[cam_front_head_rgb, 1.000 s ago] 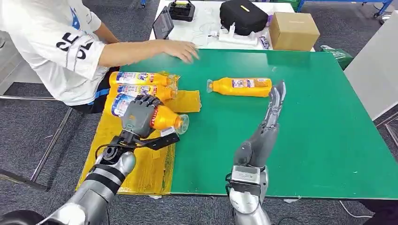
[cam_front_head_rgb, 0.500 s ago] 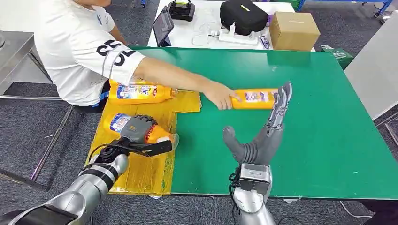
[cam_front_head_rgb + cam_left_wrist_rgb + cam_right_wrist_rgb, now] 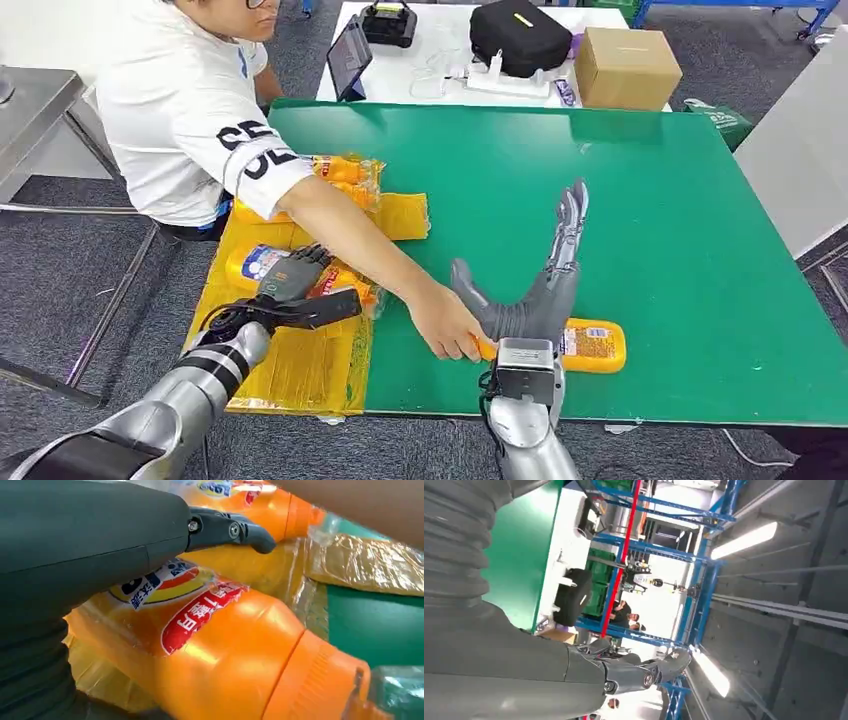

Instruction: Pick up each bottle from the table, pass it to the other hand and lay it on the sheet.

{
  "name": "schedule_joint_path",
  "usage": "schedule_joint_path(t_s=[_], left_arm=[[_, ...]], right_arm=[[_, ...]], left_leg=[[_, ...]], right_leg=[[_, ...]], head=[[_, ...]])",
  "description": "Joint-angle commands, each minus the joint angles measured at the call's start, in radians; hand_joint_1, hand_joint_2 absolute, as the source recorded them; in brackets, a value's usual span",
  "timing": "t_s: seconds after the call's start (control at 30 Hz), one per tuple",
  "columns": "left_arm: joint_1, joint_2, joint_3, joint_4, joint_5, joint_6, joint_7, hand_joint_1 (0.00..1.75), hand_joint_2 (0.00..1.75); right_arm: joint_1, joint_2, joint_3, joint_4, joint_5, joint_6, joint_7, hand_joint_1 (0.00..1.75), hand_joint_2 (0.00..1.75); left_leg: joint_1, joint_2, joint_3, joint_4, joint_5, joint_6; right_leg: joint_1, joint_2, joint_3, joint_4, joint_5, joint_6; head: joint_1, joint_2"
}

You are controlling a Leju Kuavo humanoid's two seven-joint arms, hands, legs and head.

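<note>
The left hand (image 3: 292, 283) rests open on an orange bottle (image 3: 262, 264) lying on the yellow sheet (image 3: 300, 370) at the counter's (image 3: 700, 250) left edge. A person's hand (image 3: 447, 325) holds a second bottle (image 3: 592, 345) on the counter near its front edge, just beside the right hand (image 3: 535, 300), which is released with fingers spread, grasping nothing.

Orange bottle (image 3: 592, 345) with a red-and-white label, seemingly; yellow sheet (image 3: 300, 365); green table (image 3: 700, 250).

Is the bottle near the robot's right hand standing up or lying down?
Lying down. The bottle rests on its side on the green table, beside the right robot hand.
</note>
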Motion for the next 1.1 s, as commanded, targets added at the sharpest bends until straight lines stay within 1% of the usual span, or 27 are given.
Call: schedule_joint_path(t_s=[0.03,0.17,0.23,0.3,0.37,0.4,0.43,0.47,0.5,0.53,0.57,0.6,0.63,0.67,0.7,0.73,0.77,0.8,0.83,0.9,0.97,1.0,1.03,1.07,1.1], left_arm=[[0.004,-0.005,0.049,0.091,0.033,-0.058,-0.021,0.00,0.00],[0.004,-0.005,0.049,0.091,0.033,-0.058,-0.021,0.00,0.00],[0.003,-0.005,0.064,0.094,0.062,-0.098,-0.037,0.00,0.00],[0.006,0.001,0.092,0.098,0.115,-0.171,-0.065,0.00,0.00],[0.017,0.009,0.146,0.095,0.210,-0.259,-0.113,0.00,0.00],[0.019,0.010,0.162,0.096,0.231,-0.275,-0.117,0.00,0.00],[0.026,0.000,0.236,0.091,0.321,-0.298,-0.115,0.00,0.00],[0.031,-0.008,0.268,0.080,0.362,-0.304,-0.114,0.00,0.00],[0.037,-0.016,0.291,0.068,0.393,-0.302,-0.119,0.00,0.00],[0.037,-0.016,0.291,0.068,0.393,-0.302,-0.119,0.00,0.00],[0.037,-0.016,0.291,0.068,0.393,-0.302,-0.119,0.00,0.00],[0.054,-0.044,0.371,0.023,0.496,-0.289,-0.154,0.00,0.00],[0.075,-0.062,0.424,-0.032,0.580,-0.271,-0.192,0.00,0.00],[0.098,-0.079,0.450,-0.102,0.641,-0.223,-0.234,0.00,0.00],[0.119,-0.093,0.475,-0.171,0.709,-0.204,-0.245,0.00,0.00],[0.149,-0.112,0.496,-0.267,0.775,-0.128,-0.276,0.00,0.00],[0.188,-0.122,0.483,-0.396,0.798,0.012,-0.322,0.00,0.00],[0.216,-0.126,0.472,-0.483,0.805,0.101,-0.352,0.00,0.00],[0.233,-0.115,0.445,-0.534,0.820,0.106,-0.315,0.00,0.00],[0.233,-0.115,0.445,-0.534,0.820,0.106,-0.315,0.00,0.00],[0.235,-0.109,0.436,-0.524,0.830,0.109,-0.313,0.00,0.00],[0.239,-0.113,0.446,-0.537,0.823,0.178,-0.384,0.00,0.00],[0.280,-0.098,0.402,-0.637,0.730,0.393,-0.393,0.00,0.00],[0.312,-0.083,0.366,-0.710,0.716,0.469,-0.393,0.00,1.75],[0.337,-0.079,0.347,-0.770,0.746,0.473,-0.393,0.00,1.75]], right_arm=[[-0.053,-0.041,0.025,0.104,-0.016,0.001,-0.002,0.00,1.75],[-0.053,-0.041,0.025,0.104,-0.016,0.001,-0.002,0.00,1.75],[-0.058,-0.043,0.027,0.117,-0.019,0.002,-0.002,0.00,1.75],[-0.070,-0.045,0.033,0.141,-0.025,0.003,-0.002,0.00,1.75],[-0.080,-0.050,0.042,0.157,-0.036,0.001,-0.002,0.00,1.75],[-0.081,-0.049,0.042,0.161,-0.037,0.001,-0.002,0.00,1.75],[-0.081,-0.044,0.035,0.175,-0.029,0.001,-0.002,0.00,1.75],[-0.080,-0.041,0.033,0.182,-0.029,0.001,-0.002,0.00,1.75],[-0.081,-0.040,0.032,0.188,-0.028,0.001,-0.002,0.00,1.75],[-0.081,-0.040,0.032,0.188,-0.028,0.001,-0.002,0.00,1.75],[-0.081,-0.040,0.032,0.188,-0.028,0.001,-0.002,0.00,1.75],[-0.084,-0.038,0.034,0.209,-0.030,0.005,-0.002,0.00,1.75],[-0.084,-0.037,0.034,0.226,-0.022,0.008,-0.002,0.00,1.75],[-0.082,-0.032,0.026,0.242,-0.008,0.020,-0.002,0.00,1.75],[-0.082,-0.029,0.020,0.256,0.005,0.035,-0.002,0.00,1.75],[-0.087,-0.036,0.023,0.279,0.051,0.060,0.032,0.00,1.75],[-0.092,-0.047,0.023,0.300,0.074,0.111,0.077,0.00,1.75],[-0.100,-0.060,0.024,0.319,0.095,0.153,0.122,0.00,1.75],[-0.102,-0.061,0.012,0.334,0.096,0.161,0.118,0.00,1.75],[-0.102,-0.061,0.012,0.334,0.096,0.161,0.118,0.00,1.75],[-0.102,-0.059,0.006,0.334,0.096,0.166,0.114,0.00,1.75],[-0.111,-0.077,0.027,0.348,0.126,0.215,0.172,0.00,1.75],[-0.114,-0.101,0.023,0.348,0.139,0.279,0.241,0.00,1.75],[-0.119,-0.130,0.026,0.354,0.176,0.307,0.285,0.00,1.75],[-0.119,-0.147,0.022,0.352,0.192,0.319,0.304,0.00,1.75]], left_leg=[[0.001,0.001,0.005,-0.001,0.000,0.000],[0.000,0.002,0.007,-0.001,0.000,0.000],[0.001,0.003,0.008,-0.001,0.000,-0.001],[0.000,0.002,0.008,-0.002,0.000,0.000],[0.001,0.003,0.009,-0.002,0.000,0.000],[0.000,0.003,0.010,-0.002,0.000,0.000],[0.001,0.005,0.012,-0.003,-0.001,-0.001],[0.001,0.005,0.012,-0.003,-0.001,-0.001],[0.000,0.002,0.011,-0.002,0.000,0.000],[0.000,0.004,0.012,-0.003,0.000,0.000],[0.000,0.003,0.012,-0.003,0.000,0.000],[0.000,0.001,0.011,-0.002,0.000,0.000],[0.000,0.001,0.010,-0.002,0.000,0.000],[0.001,0.002,0.011,-0.002,0.001,-0.001],[0.000,0.002,0.011,-0.002,0.000,0.000],[0.000,0.001,0.010,-0.002,0.001,0.000],[0.001,0.002,0.010,-0.001,0.000,0.000],[0.001,0.002,0.008,-0.001,0.000,0.000],[0.002,0.002,0.008,0.000,0.000,0.000],[0.001,0.004,0.006,0.000,0.000,-0.001],[0.002,0.005,0.008,0.000,-0.002,-0.001],[0.002,0.002,0.006,0.000,-0.001,-0.001],[0.001,-0.002,0.005,0.000,0.000,-0.001],[0.001,-0.001,0.004,0.000,0.000,0.000],[0.002,0.002,0.006,0.000,-0.001,-0.001]], right_leg=[[0.001,0.001,0.005,-0.002,0.000,-0.001],[0.001,0.001,0.007,-0.002,0.000,-0.001],[0.001,0.002,0.008,-0.002,0.000,-0.002],[0.001,0.001,0.008,-0.002,0.000,-0.001],[0.001,0.002,0.009,-0.003,0.000,-0.002],[0.001,0.003,0.010,-0.002,0.000,-0.001],[0.001,0.004,0.011,-0.004,0.001,-0.002],[0.001,0.004,0.012,-0.004,0.001,-0.002],[0.000,0.002,0.011,-0.002,0.000,-0.001],[0.001,0.003,0.012,-0.003,0.001,-0.002],[0.001,0.003,0.012,-0.003,0.001,-0.001],[0.000,0.001,0.011,-0.002,0.000,-0.001],[0.000,0.000,0.010,-0.002,0.000,-0.001],[0.001,0.001,0.011,-0.003,0.001,-0.002],[0.001,0.001,0.011,-0.002,0.000,-0.001],[0.000,0.000,0.010,-0.002,0.000,-0.001],[0.002,0.001,0.010,-0.002,0.001,-0.002],[0.001,0.000,0.008,-0.002,0.001,-0.001],[0.002,0.000,0.008,-0.002,0.000,-0.002],[0.002,0.001,0.005,-0.001,0.001,-0.001],[0.003,0.002,0.007,-0.002,-0.001,-0.002],[0.002,-0.001,0.006,-0.001,-0.001,-0.002],[0.002,-0.002,0.006,-0.001,-0.001,-0.002],[0.001,0.000,0.005,-0.001,0.000,-0.001],[0.002,0.002,0.006,-0.002,-0.001,-0.002]], head=[[0.000,0.000],[0.000,0.000],[0.000,0.000],[0.000,0.000],[0.000,0.000],[0.000,0.000],[0.000,0.000],[0.000,0.000],[0.001,0.000],[0.000,0.000],[0.000,0.000],[0.001,0.000],[0.000,0.000],[0.000,0.000],[0.000,0.000],[0.000,0.000],[0.000,0.000],[0.000,0.000],[0.000,0.000],[0.000,0.000],[0.000,0.000],[0.001,0.000],[0.000,0.000],[0.001,0.000],[0.000,0.000]])
